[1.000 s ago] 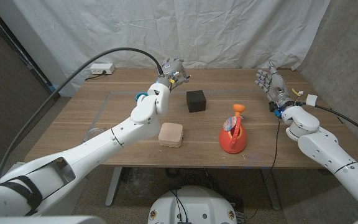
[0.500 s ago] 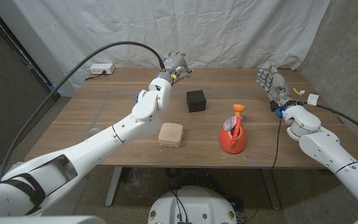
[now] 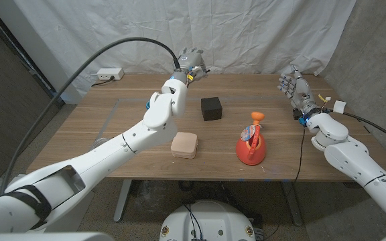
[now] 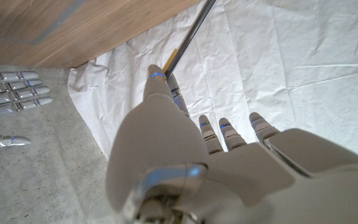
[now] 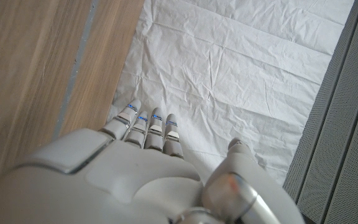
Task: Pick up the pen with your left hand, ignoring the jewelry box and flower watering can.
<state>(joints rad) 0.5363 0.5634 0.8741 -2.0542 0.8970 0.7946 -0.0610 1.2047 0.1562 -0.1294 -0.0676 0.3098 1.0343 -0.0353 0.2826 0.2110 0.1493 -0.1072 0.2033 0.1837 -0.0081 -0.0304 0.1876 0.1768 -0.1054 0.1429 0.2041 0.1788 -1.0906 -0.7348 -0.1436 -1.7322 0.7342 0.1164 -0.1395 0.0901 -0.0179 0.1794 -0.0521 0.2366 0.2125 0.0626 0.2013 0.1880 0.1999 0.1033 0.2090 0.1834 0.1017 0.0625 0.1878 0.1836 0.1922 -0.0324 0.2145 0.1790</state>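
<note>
No readable brand or writing showing up on anything here; counting things up, there's one pen (image 4: 188,38), one jewelry box (image 3: 184,144), one watering can (image 3: 251,144), plus one black cube (image 3: 211,108) sitting on the wooden counter (image 3: 119,127); the left hand (image 3: 191,65) is hanging up above the far edge of the counter, in front of the white sheet (image 3: 246,33), and it's pinching the pen; in the left wrist view the pen is a thin dark stick with a bit of yellow near the fingertips (image 4: 155,77), poking out past them toward the counter edge; the pinkish jewelry box is lying closed near the front of the counter, well apart from that hand; the orange-red watering can is standing upright just right of it with its spout pointing up; the black cube is sitting between them but further back; the right hand (image 3: 295,89) is hovering over the right end of the counter, fingers straight and spread a little, holding nothing; a white power strip (image 3: 110,73) is lying at the far left corner.
</note>
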